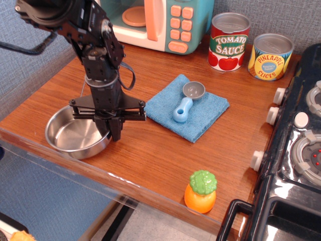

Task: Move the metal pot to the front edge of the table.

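The metal pot [72, 134], a shallow shiny steel pan, is at the front left of the wooden table [150, 158], close to the rounded front edge. My gripper [115, 131] points down over the pot's right rim and is shut on that rim. I cannot tell whether the pot rests on the wood or hangs just above it. The black arm rises behind it toward the upper left.
A blue cloth [203, 114] with a blue-handled scoop [186, 102] lies mid-table. A tomato sauce can [228, 42], a pineapple can [270, 56] and a toy microwave [165, 22] stand at the back. An orange toy fruit [200, 191] stands at the front edge. The black stove [296, 145] is on the right.
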Robot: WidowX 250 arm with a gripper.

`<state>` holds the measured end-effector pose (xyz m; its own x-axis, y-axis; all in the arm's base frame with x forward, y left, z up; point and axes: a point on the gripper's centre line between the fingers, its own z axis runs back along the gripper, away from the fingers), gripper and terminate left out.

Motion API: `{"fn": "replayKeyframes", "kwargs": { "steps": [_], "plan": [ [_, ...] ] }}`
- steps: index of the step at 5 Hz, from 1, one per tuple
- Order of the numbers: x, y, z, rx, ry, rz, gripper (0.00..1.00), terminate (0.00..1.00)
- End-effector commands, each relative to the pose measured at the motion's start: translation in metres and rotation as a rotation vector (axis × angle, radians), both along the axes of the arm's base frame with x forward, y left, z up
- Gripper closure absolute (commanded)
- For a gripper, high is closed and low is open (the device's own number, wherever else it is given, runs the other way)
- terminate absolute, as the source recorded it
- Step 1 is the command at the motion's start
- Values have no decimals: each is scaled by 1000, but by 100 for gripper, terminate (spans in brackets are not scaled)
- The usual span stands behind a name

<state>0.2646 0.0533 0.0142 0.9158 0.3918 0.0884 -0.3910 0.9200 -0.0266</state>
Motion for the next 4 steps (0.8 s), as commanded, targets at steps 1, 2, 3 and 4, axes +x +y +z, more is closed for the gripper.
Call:
{"fn": "replayKeyframes", "kwargs": {
  "steps": [1, 2, 3, 4],
  "plan": [
    [-2, -3, 1, 28, -5, 74, 0, 0],
    [-1, -9, 24, 54, -77, 15, 0, 0],
    [-2, -14, 57, 68, -117, -103, 0, 0],
    [-8, -21, 84, 77, -139, -274, 0, 0]
  ]
}}
